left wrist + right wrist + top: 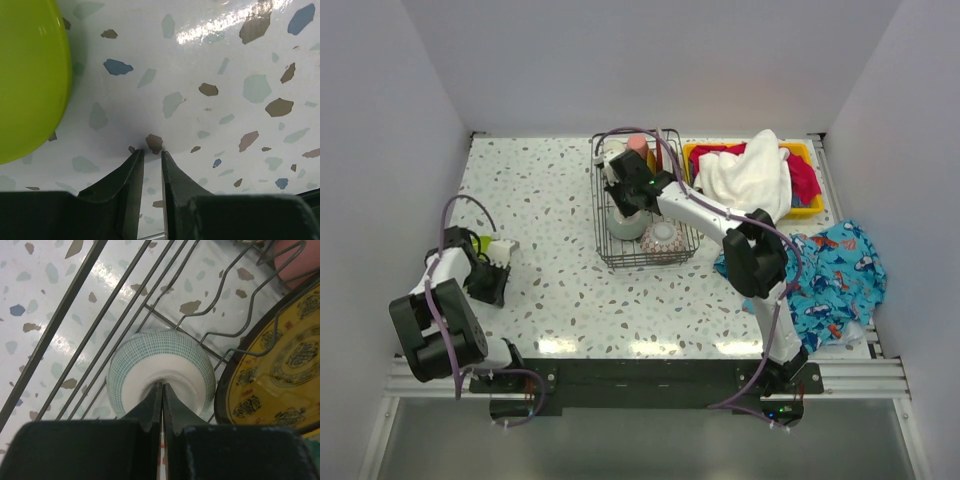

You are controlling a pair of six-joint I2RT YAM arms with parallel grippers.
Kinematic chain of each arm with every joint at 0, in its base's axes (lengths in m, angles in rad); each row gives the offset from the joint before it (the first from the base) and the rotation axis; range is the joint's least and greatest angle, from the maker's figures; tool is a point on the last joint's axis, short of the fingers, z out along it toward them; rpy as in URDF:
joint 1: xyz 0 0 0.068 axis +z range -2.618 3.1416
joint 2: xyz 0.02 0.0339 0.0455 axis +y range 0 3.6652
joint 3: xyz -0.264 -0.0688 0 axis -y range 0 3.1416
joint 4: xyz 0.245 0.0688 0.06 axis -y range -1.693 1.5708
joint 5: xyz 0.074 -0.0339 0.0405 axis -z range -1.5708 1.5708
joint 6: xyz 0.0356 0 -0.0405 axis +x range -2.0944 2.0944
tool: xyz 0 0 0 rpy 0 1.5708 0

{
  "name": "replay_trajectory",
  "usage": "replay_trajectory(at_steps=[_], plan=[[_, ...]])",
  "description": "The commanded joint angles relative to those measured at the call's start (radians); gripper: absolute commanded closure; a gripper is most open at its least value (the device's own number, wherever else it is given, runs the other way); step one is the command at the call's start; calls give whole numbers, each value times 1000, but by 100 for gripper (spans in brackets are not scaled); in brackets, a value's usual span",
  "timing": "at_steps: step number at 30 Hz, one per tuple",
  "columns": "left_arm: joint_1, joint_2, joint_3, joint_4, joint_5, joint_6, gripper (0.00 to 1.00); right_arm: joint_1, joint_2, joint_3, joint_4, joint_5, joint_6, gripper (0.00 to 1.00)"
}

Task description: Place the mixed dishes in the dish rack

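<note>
The dark wire dish rack [605, 250] stands mid-table. In it a pale bowl with a teal grid print [160, 370] lies upside down; it also shows in the top view [628, 226]. A patterned bowl [663, 239] sits beside it, with a pink cup [638, 144] at the far end. An amber patterned plate [280, 370] stands on edge. My right gripper [162, 385] is shut and empty, its tips over the upturned bowl's foot. My left gripper [151, 151] is nearly shut and empty, tips at the tabletop, right of the lime-green plate [25, 85].
A yellow bin [800, 210] with white and red cloths stands right of the rack. A blue fish-print cloth [835, 275] lies at the right edge. White walls close in on both sides. The rack wires [100, 315] run close beside the right fingers.
</note>
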Motion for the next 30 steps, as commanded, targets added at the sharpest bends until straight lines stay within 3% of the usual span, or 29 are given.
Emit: replay_trajectory(at_steps=[1, 5, 9, 16, 19, 23, 30], plan=[[7, -50, -26, -55, 50, 57, 75, -1, -6, 52, 11, 70, -70, 100], [7, -134, 27, -105, 153, 68, 74, -1, 5, 44, -26, 85, -93, 100], [8, -139, 127, -56, 138, -14, 73, -1, -27, -8, -60, 68, -103, 100], [11, 32, 271, 88, 34, -111, 68, 16, -114, -125, -130, -25, -89, 100], [13, 117, 308, 127, 8, -140, 60, 33, -140, -160, -157, -60, -80, 100], [20, 202, 334, 141, 1, -154, 56, 65, -177, -203, -178, -78, -83, 100], [19, 223, 244, 104, 35, -21, 57, 90, -251, -197, -164, -75, -46, 100]])
